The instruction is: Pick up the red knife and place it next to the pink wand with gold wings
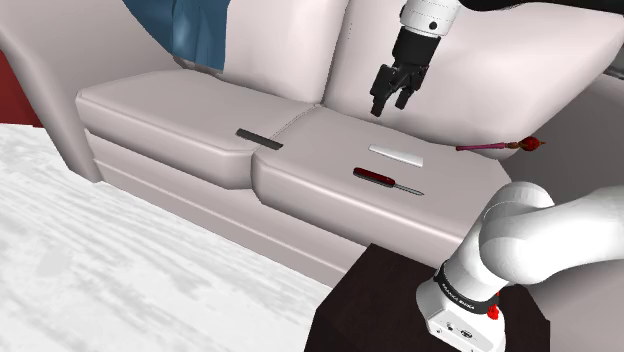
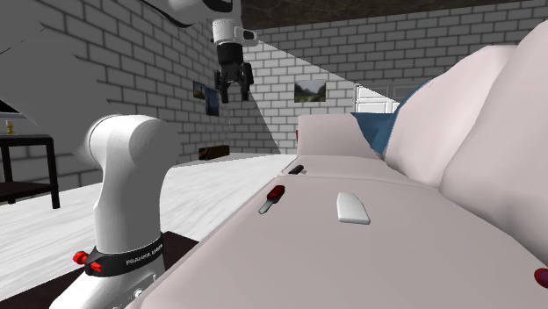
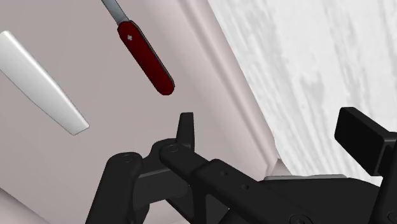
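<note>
The red knife [image 1: 378,177] lies flat on the pale sofa's right seat cushion [image 1: 330,190], its thin blade pointing toward the shoulder view's right. It also lies near the seat's front edge as the red knife [image 2: 275,193] and below the hand as the red knife [image 3: 145,56]. The pink wand [image 1: 497,146] with a dark red end rests further right against the sofa's arm; I cannot make out gold wings. My gripper [image 1: 392,98] hangs open and empty well above the cushion, up and in front of the knife. The gripper [image 2: 234,90] and its black fingers [image 3: 185,130] stand apart.
A flat white bar [image 1: 396,154] lies just behind the knife. A dark strip [image 1: 259,138] sits on the seam between the seat cushions. A blue cushion [image 1: 190,30] leans on the backrest. The dark stand [image 1: 400,300] is in front of the sofa on a white floor [image 1: 120,250].
</note>
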Tool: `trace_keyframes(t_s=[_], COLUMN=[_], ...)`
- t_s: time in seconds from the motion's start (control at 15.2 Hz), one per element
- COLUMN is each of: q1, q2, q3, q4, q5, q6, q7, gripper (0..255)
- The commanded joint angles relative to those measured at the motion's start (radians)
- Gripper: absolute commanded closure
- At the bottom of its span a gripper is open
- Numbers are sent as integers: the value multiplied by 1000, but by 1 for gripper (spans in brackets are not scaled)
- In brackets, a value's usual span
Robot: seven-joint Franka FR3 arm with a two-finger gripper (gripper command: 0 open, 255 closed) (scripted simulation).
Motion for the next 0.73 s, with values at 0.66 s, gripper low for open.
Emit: trace_keyframes(t_s=[0.66], q1=[-23], q2=[-62], q3=[-176], q4=[-302], q5=[-113], q6=[224], q7=[-252], gripper=[0])
